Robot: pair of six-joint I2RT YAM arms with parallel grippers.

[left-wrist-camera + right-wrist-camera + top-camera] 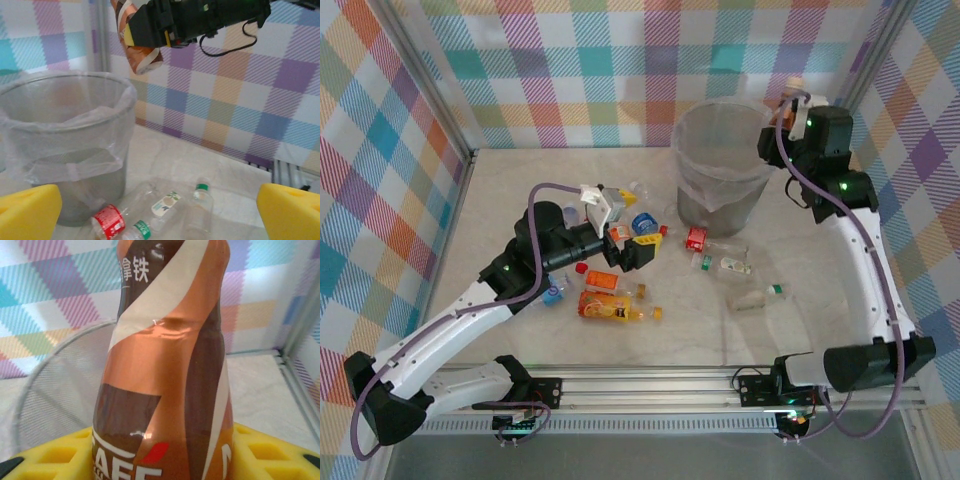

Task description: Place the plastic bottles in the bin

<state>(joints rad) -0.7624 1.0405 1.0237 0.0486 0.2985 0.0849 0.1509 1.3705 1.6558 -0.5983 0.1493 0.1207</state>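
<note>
Right wrist view: yellow right fingers (55,460) pinch a brown-and-orange labelled plastic bottle (165,365) high by the rim of the round translucent grey bin (65,390), probably to drop it in. Spread wide, the left fingers (287,210) hang above clear plastic bottles (165,205) lying on the surface (200,165), seemingly ready for a pick.

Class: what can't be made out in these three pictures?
- Top external: whether the bin holds anything; its hazy liner blurs the inside.
- Right wrist: the brown coffee bottle has its cap cut off by the top edge.
- Top external: the left arm covers parts of bottles; labels too small to read.
</note>
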